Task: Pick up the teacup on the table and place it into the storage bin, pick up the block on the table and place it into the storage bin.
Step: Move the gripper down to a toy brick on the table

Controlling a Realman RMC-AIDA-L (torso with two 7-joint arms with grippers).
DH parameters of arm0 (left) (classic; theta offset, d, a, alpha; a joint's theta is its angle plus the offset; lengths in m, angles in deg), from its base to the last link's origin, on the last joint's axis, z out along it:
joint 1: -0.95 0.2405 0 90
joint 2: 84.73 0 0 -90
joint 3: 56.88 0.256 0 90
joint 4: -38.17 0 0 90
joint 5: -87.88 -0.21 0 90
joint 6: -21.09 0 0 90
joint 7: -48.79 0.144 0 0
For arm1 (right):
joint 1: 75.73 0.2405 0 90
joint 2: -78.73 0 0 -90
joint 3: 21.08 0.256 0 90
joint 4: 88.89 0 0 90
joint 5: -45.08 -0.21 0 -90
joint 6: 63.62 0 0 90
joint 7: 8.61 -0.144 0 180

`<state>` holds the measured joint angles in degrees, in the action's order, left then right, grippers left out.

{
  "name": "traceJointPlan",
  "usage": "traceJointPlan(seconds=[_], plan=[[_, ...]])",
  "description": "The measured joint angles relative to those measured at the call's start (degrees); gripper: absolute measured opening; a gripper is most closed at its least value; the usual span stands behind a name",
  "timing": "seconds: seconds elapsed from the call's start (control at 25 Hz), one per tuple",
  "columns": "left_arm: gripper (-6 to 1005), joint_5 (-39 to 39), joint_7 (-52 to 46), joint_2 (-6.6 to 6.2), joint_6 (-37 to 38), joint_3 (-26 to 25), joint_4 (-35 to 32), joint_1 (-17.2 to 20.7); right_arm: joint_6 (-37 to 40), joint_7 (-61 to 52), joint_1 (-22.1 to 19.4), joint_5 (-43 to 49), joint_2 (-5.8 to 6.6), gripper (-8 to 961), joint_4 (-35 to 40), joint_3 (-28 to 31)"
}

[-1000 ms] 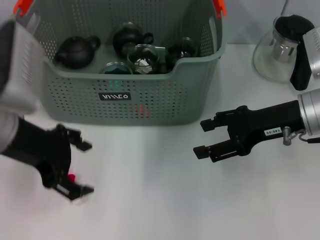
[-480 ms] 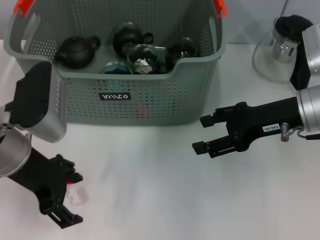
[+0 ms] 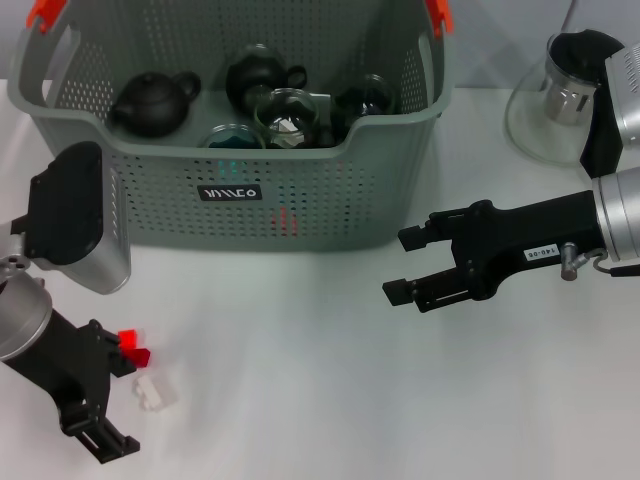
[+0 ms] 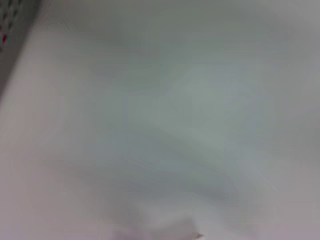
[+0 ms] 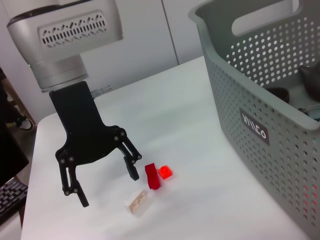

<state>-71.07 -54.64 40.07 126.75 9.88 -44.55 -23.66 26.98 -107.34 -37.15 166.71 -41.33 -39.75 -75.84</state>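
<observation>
Our left hand [image 3: 112, 400] hangs low over the counter [image 3: 320, 400] at the near left corner, fingers spread wide and holding nothing. The right wrist view shows this best: the left hand [image 5: 105, 185] stands with both fingers pointing down at the surface. The blocks lie just beside it, toward the storage bin [image 3: 240, 205] and toward the middle of the counter. There are three small pieces: a red block [image 3: 131, 346] by the upper finger, a white block [image 3: 155, 390] close to the gap between the fingers, and a darker red block [image 5: 152, 176] standing on end between the other two. The white block [image 5: 136, 201] has its long axis slanted, running roughly across the hand's open gap. We judge the left arm is clearly the nearer one for the block.

Our right hand [image 3: 405, 265] hovers well apart, just in front of the bin's right corner, fingers parted and empty.

The bin already holds a dark teapot [image 3: 152, 103], a second dark pot [image 3: 258, 78], a glass cup [image 3: 286, 115], and other dark and glass teaware we cannot tell apart. We see no teacup on the counter; a glass pitcher [image 3: 548, 100] stands at the far right.
</observation>
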Motion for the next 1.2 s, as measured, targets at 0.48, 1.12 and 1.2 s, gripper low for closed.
traceJointPlan(seconds=[0.48, 1.12, 1.2], plan=[[931, -2.5, -3.2, 0.0, -1.5, 1.9, 1.2, -0.1, -0.1, 0.1, -0.2, -0.1, 0.0, 866, 0.0, 0.0], [929, -3.9, -5.1, -0.14, -4.3, 4.4, 5.6, -1.9, 0.1, 0.2, -0.7, -0.2, 0.0, 866, 0.0, 0.0], [929, -3.9, -5.2, -0.17, -4.7, 4.7, 6.2, -2.1, 0.1, 0.2, -0.7, -0.2, 0.0, 866, 0.0, 0.0]])
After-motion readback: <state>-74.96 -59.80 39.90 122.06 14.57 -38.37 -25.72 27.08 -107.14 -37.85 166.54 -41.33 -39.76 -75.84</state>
